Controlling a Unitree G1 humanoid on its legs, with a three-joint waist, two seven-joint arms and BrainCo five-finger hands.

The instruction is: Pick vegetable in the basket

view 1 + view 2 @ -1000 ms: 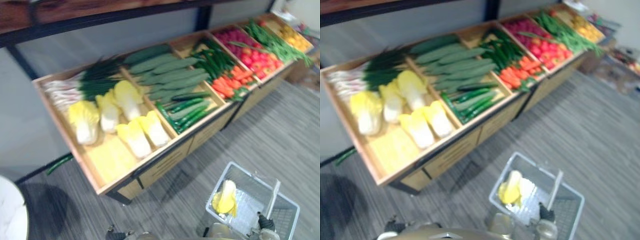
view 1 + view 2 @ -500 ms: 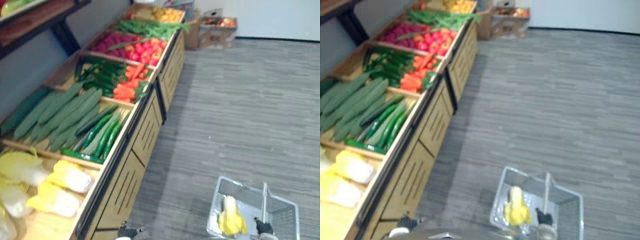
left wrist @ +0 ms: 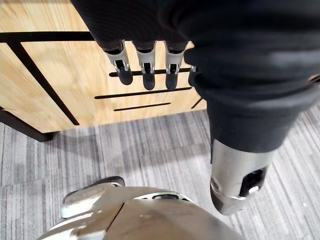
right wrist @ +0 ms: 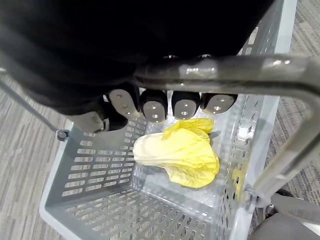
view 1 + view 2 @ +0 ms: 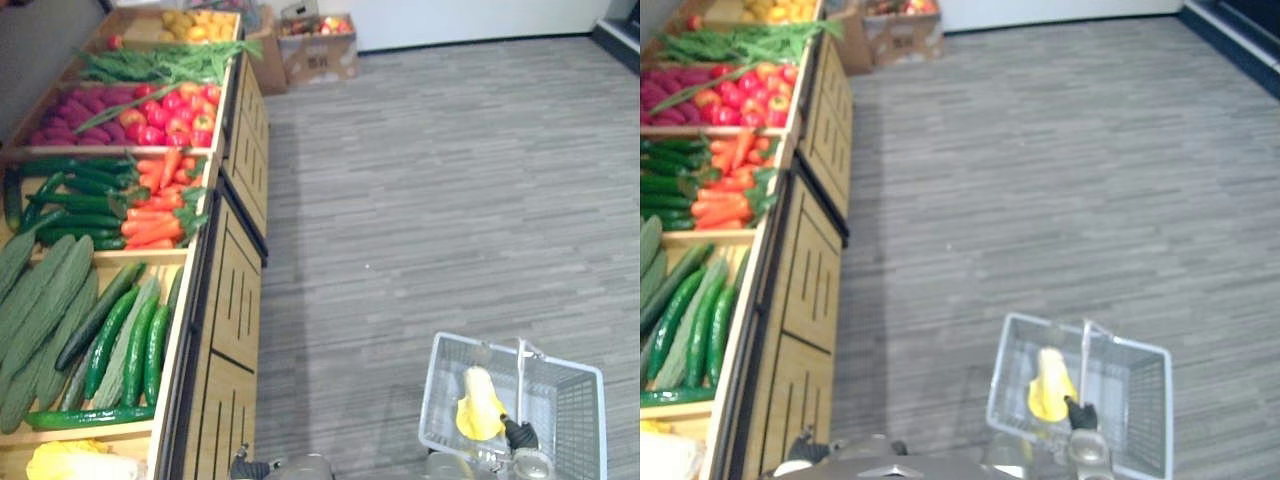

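A grey plastic basket (image 5: 572, 400) hangs at my lower right, just above the floor. One yellow napa cabbage (image 4: 177, 152) lies on its bottom, also seen as the cabbage (image 5: 478, 405) in the left eye view. My right hand (image 4: 165, 106) is shut on the basket's metal handle (image 4: 240, 70), fingers curled under the bar; the same hand (image 5: 519, 436) shows in the left eye view. My left hand (image 3: 145, 67) hangs beside the wooden stand's front panel (image 3: 60, 90) with straight fingers, holding nothing.
A long wooden produce stand (image 5: 235, 300) runs along my left with cucumbers (image 5: 120, 340), carrots (image 5: 155, 215), tomatoes (image 5: 170, 110) and another cabbage (image 5: 75, 462). A cardboard box (image 5: 320, 50) sits at its far end. Grey floor stretches to the right.
The camera has swung to the right along the stand, so the cabbage bin has slid almost out of the picture. The basket stays in my right hand with the cabbage inside.
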